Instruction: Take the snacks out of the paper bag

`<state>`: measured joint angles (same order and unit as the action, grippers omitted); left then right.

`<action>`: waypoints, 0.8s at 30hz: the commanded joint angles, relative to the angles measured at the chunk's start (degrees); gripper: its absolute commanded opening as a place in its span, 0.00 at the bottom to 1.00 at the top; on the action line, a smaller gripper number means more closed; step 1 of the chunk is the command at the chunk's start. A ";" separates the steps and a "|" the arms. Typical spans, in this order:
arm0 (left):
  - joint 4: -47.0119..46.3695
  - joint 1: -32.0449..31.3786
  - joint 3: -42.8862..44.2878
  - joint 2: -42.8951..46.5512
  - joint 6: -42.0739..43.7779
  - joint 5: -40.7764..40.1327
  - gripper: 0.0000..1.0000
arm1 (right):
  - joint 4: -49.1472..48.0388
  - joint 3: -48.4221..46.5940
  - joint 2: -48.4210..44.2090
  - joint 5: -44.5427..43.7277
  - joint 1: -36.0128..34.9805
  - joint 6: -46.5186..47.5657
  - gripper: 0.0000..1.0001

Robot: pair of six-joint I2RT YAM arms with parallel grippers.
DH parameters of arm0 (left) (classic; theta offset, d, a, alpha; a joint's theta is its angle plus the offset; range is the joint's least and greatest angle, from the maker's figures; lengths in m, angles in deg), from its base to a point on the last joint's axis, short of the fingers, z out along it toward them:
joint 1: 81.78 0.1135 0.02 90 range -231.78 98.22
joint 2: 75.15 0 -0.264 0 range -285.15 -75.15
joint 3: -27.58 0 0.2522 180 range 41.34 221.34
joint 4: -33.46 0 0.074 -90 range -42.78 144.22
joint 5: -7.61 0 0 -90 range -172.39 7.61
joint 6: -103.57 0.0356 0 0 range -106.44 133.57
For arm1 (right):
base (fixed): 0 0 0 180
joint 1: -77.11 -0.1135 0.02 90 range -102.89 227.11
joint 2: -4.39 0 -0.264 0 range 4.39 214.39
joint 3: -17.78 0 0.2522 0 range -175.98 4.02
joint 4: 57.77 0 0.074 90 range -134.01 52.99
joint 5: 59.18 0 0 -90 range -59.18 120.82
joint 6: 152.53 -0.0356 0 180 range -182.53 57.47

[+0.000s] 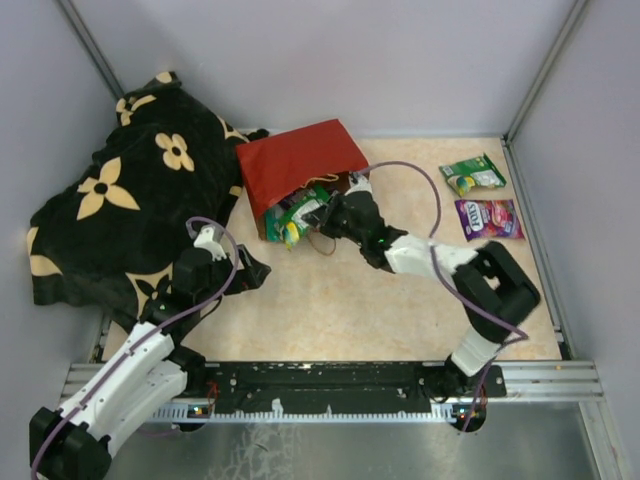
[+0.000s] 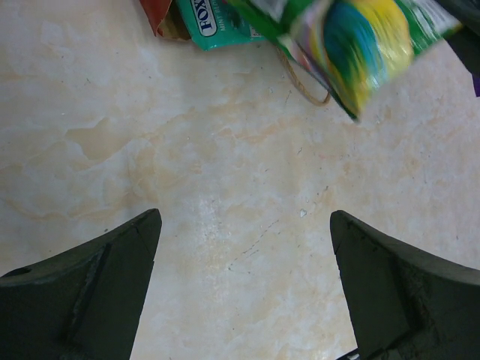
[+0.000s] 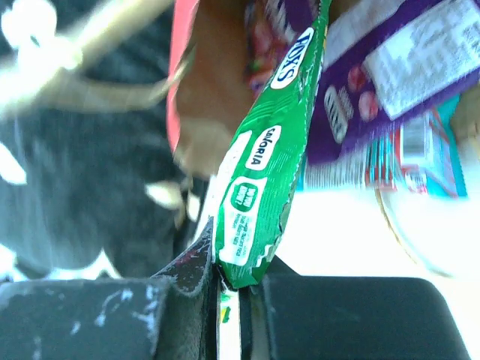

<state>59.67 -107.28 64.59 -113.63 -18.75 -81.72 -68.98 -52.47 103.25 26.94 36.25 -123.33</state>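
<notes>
The red paper bag point(image 1: 300, 165) lies on its side, mouth toward me, its brown inside showing in the right wrist view point(image 3: 217, 82). My right gripper point(image 1: 318, 212) is at the bag's mouth, shut point(image 3: 240, 277) on the end of a green snack packet point(image 3: 266, 172) that sticks out of the mouth point(image 1: 292, 218). A purple packet point(image 3: 375, 75) and a teal packet point(image 3: 420, 154) lie behind it in the mouth. My left gripper point(image 1: 250, 265) hangs open and empty point(image 2: 244, 247) over bare table, short of the teal packet point(image 2: 214, 22) and the green packet point(image 2: 367, 45).
A green packet point(image 1: 472, 174) and a purple packet point(image 1: 488, 218) lie on the table at the right. A black flower-patterned blanket point(image 1: 130, 200) covers the left side beside the bag. A cord handle point(image 2: 304, 82) loops on the table. Grey walls enclose the table.
</notes>
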 commanded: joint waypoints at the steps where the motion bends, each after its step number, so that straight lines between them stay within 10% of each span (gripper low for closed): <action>1: -0.45 0.13 2.98 -1.78 0.78 1.27 1.00 | 15.78 6.45 -15.01 17.54 4.38 17.80 0.00; 6: -1.48 0.12 3.04 -2.13 1.70 3.30 1.00 | 28.48 18.54 -32.59 29.97 30.37 20.12 0.00; 11: -1.83 0.10 3.05 -3.54 2.06 4.89 1.00 | 18.56 20.48 -29.95 33.55 47.83 12.56 0.00; 19: -0.23 0.10 2.40 -2.87 1.95 4.96 1.00 | -11.29 18.79 -10.42 20.79 48.76 -13.04 0.00; 24: -1.55 0.11 1.17 -1.95 1.03 5.70 1.00 | -11.75 12.61 -3.59 6.62 43.57 -19.44 0.00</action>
<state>59.25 -107.28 65.97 -116.67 -17.55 -77.33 -70.90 -32.93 96.96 45.85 83.50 -133.78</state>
